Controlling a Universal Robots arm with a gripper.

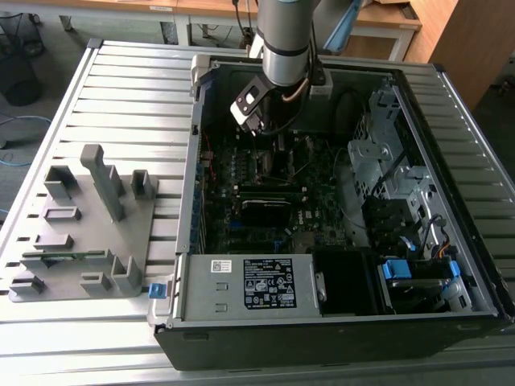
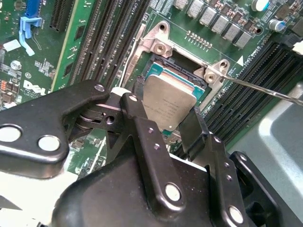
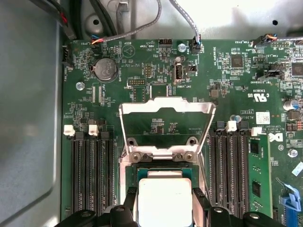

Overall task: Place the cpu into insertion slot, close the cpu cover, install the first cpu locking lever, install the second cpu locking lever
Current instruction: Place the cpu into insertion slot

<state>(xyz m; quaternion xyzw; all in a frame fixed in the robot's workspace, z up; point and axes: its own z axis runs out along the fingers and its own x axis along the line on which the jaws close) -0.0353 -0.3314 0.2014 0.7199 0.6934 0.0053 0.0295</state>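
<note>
In both wrist views my gripper (image 2: 164,112) (image 3: 164,201) has a black finger on each side of the cpu (image 2: 168,99) (image 3: 163,201), a small square chip with a dull silver top. It is shut on the chip. The chip sits at the insertion slot (image 2: 182,66) (image 3: 135,177) on the green motherboard, slightly tilted, and I cannot tell whether it is fully seated. Beyond the slot, the cpu cover (image 3: 165,108), a silvery frame with a square window, stands raised. A thin wire locking lever (image 2: 265,90) sticks out past one corner of the slot. In the exterior view the gripper (image 1: 269,137) reaches down into the open computer case.
Black memory slots (image 3: 90,170) (image 3: 229,165) flank the socket on both sides. Cables (image 3: 142,23) run along the case wall beyond the board. The metal drive cage (image 1: 386,145) and power supply (image 1: 249,285) fill the case's other parts. A grey fixture block (image 1: 88,225) lies on the slatted table at the exterior view's left.
</note>
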